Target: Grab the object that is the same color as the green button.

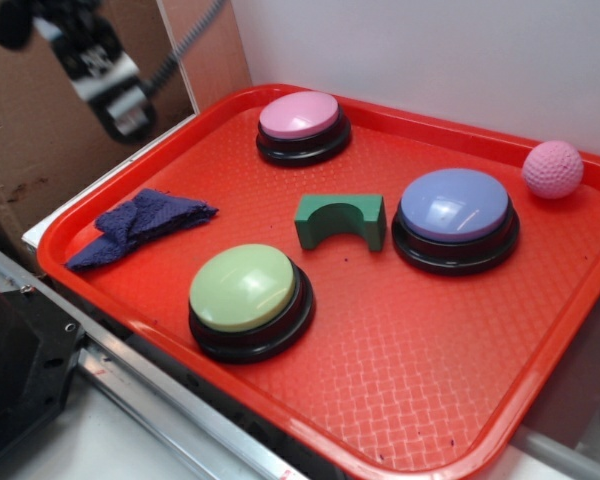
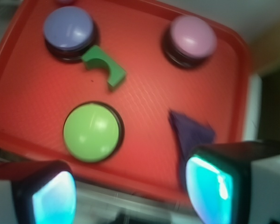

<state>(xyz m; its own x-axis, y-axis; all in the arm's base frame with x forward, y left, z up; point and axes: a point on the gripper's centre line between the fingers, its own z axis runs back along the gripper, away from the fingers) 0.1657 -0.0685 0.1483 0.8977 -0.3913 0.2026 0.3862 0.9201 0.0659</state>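
End effector (image 2: 130, 193) wide open, empty, well apart from green block (image 1: 341, 221) mid-tray w/ buttons.

The red tray (image 1: 400, 380) looks like hard plastic with a fine woven texture, the green button (image 1: 243, 288) and its neighbours have smooth, glossy plastic domes, the green block (image 1: 340, 221) looks matt and foam-like, the purple cloth (image 1: 140, 226) nubbly, and the pink ball (image 1: 553, 169) dimpled.
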